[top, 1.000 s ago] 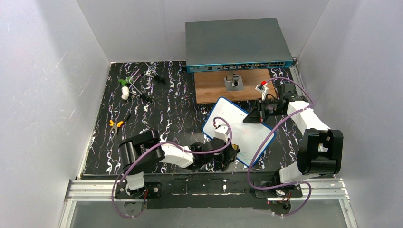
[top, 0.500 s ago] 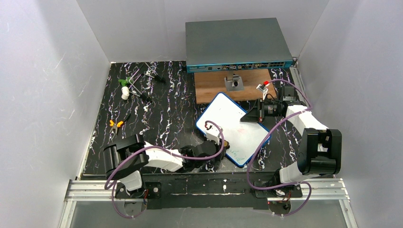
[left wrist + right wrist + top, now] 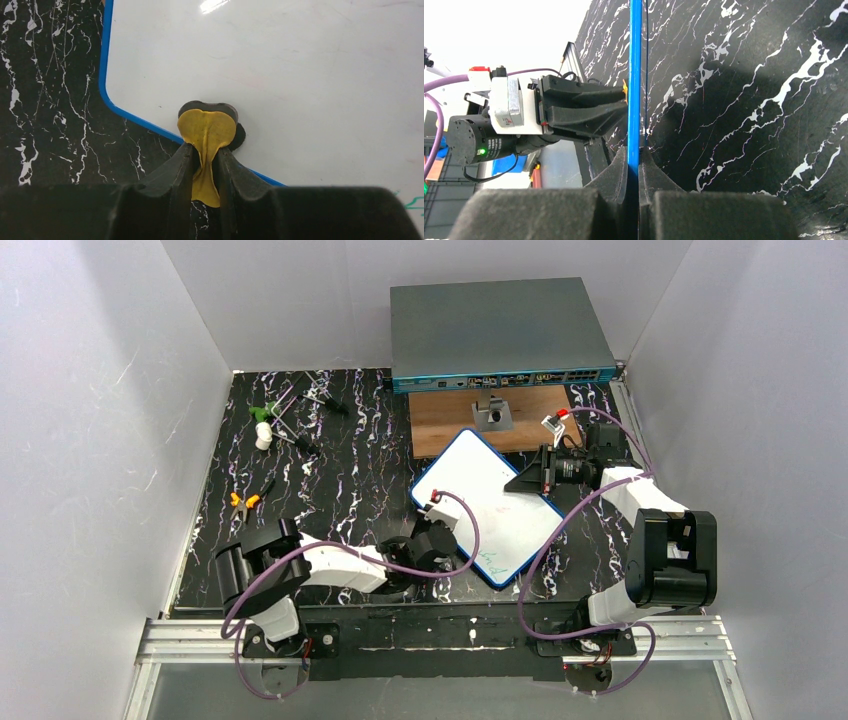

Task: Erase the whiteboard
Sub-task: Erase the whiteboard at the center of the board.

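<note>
Right at the near edge, the left gripper (image 3: 205,150) has its jaws clenched on a yellow eraser (image 3: 206,127), and the eraser's rounded end is pressed flat on the whiteboard (image 3: 480,485) just inside the blue rim on the board's near-left side. So we're mid-wipe, I'd say. The board is held up corner-on over the dark marbled table (image 3: 330,490), in the middle and a little to the right, with its far corner reaching the wooden plank (image 3: 450,425). Most of its face looks clean from here, but there's a scrap of green writing (image 3: 490,557) at the near corner, off to the right of the eraser. That's where the next stroke ought to go: drag the eraser sideways along the near edge, keeping it pressed down without sliding off the rim. Further back, the right gripper (image 3: 634,160) has its jaws clamped on the board's far-right edge, pinning it steady. It'll need to hold firm against the push. Beyond all that sits the big grey box (image 3: 495,325).
</note>
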Motion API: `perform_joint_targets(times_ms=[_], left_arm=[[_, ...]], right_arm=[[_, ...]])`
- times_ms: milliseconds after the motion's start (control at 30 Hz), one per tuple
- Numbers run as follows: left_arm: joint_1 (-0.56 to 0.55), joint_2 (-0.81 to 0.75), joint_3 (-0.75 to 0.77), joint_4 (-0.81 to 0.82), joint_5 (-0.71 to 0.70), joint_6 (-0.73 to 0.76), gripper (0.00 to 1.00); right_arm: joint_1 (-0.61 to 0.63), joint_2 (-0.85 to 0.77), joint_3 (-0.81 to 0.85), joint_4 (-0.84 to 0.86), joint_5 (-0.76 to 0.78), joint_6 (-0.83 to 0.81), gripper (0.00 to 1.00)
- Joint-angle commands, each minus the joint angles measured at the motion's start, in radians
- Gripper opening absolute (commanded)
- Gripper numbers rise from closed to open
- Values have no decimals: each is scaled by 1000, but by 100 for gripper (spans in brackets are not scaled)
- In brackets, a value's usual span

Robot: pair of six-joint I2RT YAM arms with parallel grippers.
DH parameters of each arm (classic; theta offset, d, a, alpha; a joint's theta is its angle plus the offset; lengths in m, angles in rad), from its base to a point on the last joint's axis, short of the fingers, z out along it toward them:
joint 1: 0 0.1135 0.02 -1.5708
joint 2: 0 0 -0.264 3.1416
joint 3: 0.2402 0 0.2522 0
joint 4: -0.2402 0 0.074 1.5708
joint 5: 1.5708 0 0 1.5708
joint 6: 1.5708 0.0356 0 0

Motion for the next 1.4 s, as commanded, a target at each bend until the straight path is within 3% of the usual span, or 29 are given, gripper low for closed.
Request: perform_joint_targets(times_ms=[0,333,500,633,800,1033,1133,1267,1367], left_arm=[[20,29,32,-63,47,58,0],[-204,128,196,-105,322,71,0],[-229,172,236,-40,425,7,0],[-223,175,223,-102,255,-22,0],[-140,88,172,-305,-9,-194,0],[-88,62,142,-347,-63,-222,0],[-95,68,130,-269,34,-161,0],[-157,73,94,-29,188,20,0],[-199,98,114,30,315,98,0]], right_arm=[[16,-17,-6,-108,-317,169,1],[17,-14,-5,-108,-308,163,1],[16,-13,-2,-121,-301,150,1],[16,-14,5,-145,-294,123,1],[16,-9,12,-172,-290,100,1],[16,-5,17,-184,-288,85,1],[16,-1,21,-198,-285,70,1],[16,7,25,-216,-277,53,1],[16,12,28,-227,-268,41,1]])
